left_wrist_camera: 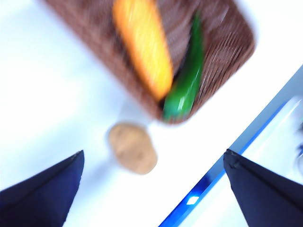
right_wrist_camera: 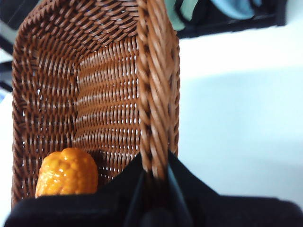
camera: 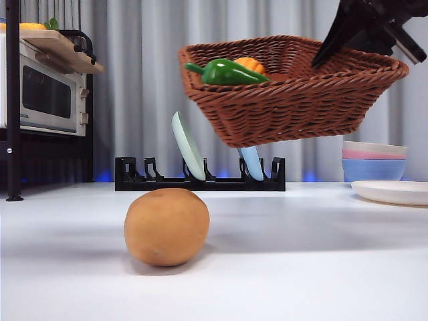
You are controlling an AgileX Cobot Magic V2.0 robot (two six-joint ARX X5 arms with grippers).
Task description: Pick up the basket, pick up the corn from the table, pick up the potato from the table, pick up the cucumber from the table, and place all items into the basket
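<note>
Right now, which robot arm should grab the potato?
The left. Its gripper is open and empty above the potato on the table, while the right gripper is busy holding the basket up by its rim.

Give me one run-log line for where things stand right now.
right gripper: shut on basket rim, held off table | corn, cucumber: in basket | potato: on table | left gripper: open above potato

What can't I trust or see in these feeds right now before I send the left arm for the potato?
- Left wrist view: motion blur smears the potato, corn and cucumber; outlines unreliable.
- Front view: the basket wall hides most of the corn; the right gripper is cut off by the top edge.
- Right wrist view: the cucumber and potato are out of frame.
</note>
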